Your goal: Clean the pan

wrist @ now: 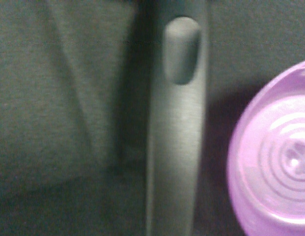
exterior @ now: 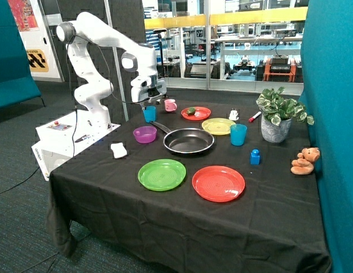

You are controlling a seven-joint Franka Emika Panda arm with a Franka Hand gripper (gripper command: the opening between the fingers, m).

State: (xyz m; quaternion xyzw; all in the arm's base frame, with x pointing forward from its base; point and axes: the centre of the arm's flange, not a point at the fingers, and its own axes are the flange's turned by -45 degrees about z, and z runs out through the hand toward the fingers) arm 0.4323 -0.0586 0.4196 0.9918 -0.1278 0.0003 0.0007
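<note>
The black pan (exterior: 189, 141) sits near the middle of the black-clothed table, its long handle (exterior: 160, 126) pointing toward the robot base. My gripper (exterior: 148, 104) hangs over the end of that handle, beside the purple bowl. The wrist view shows the handle (wrist: 174, 147) close up, running lengthwise with its hanging hole (wrist: 180, 49), and the purple bowl (wrist: 275, 162) right beside it. The gripper itself does not show in the wrist view.
The purple bowl (exterior: 144, 135) sits beside the handle, with a white sponge (exterior: 119, 150) nearer the table edge. Green (exterior: 162, 174), red (exterior: 218, 183), yellow (exterior: 218, 125) and another red plate (exterior: 196, 113), a pink mug (exterior: 170, 104), two blue cups (exterior: 238, 135), a blue block (exterior: 254, 156), a potted plant (exterior: 276, 116) and a teddy (exterior: 305, 161) surround the pan.
</note>
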